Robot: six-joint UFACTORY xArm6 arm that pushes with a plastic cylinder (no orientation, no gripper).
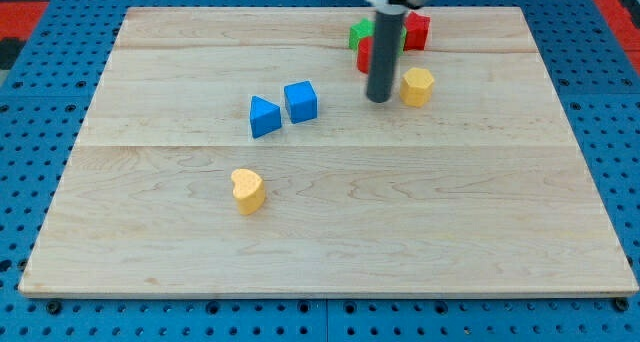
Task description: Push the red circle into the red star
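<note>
on the left half of the board (150, 232) sits a yellow heart (247, 190), a little below the view's middle and well apart from the rest. right of it and farther up, a blue triangle (264, 116) and a blue cube (301, 101) stand just beside each other. no container is on the board, so nothing is held in anything.

further right comes the rod, and my tip (379, 99) rests on the wood just below the far cluster. there is no hand to open or close here — the rod grips nothing, it only pushes.

the red circle (365, 54) shows only as a red sliver at the rod's left edge, mostly hidden behind it, so its shape cannot be confirmed. it lies just up-view of my tip, whether touching i cannot tell. a green block (360, 32) peeks out just above it. the red star (417, 30) sits up and to the right of the circle, close by, its outline unclear.

so the move turns on this, as i judge it — the star lies up-right of the circle, and my tip is already on the circle's near side, slightly right of the ideal line.

a yellow hexagon (417, 85) stands just right of my tip.
</note>
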